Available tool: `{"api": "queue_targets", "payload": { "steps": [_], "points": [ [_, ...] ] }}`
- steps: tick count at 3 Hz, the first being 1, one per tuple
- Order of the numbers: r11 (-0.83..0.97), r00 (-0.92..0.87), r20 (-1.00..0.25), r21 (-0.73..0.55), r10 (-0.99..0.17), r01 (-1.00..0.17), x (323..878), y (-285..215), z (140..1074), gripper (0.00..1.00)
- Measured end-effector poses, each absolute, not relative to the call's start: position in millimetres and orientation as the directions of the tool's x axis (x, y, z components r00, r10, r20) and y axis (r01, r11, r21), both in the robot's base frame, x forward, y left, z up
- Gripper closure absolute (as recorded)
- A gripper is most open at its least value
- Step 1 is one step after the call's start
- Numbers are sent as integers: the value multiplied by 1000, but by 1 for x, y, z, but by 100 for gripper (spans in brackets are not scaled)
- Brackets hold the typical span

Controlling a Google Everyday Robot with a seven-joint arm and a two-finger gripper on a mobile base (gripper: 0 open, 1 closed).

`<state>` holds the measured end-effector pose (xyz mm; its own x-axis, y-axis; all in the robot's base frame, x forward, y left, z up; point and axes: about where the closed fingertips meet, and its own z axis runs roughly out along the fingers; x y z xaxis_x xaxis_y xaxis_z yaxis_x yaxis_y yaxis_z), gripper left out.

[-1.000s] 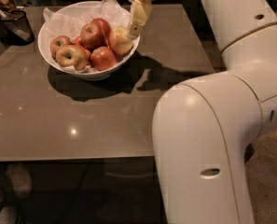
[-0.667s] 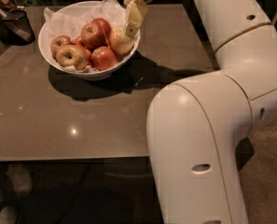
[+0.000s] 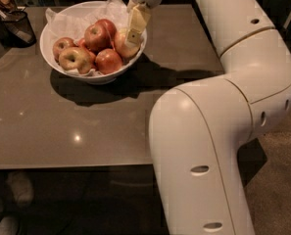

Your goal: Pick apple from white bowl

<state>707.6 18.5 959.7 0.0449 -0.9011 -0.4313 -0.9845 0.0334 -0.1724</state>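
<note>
Gripper (image 3: 134, 29) at the upper middle of the frame, reaching down into the right side of the white bowl (image 3: 86, 76) and overlapping the apple (image 3: 122, 49), which lies by the bowl's right rim beside redder apples (image 3: 97, 35); whether the grip is open or closed cannot be told.

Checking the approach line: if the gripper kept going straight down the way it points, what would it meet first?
Most likely the pale apple at the side of the white bowl nearest the arm. The gripper points down right at it, perhaps touching it; depth is unclear from this view.
</note>
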Motion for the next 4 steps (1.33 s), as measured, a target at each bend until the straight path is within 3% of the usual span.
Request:
{"api": "queue_targets", "payload": {
  "steps": [2,3,4],
  "points": [
    [42,24,-438,-139,-899,-989,710,21,948,15],
    [43,18,-439,-128,-898,-991,711,22,943,30],
    [44,14,-439,-121,-898,-992,712,23,941,30]
  ]
}}
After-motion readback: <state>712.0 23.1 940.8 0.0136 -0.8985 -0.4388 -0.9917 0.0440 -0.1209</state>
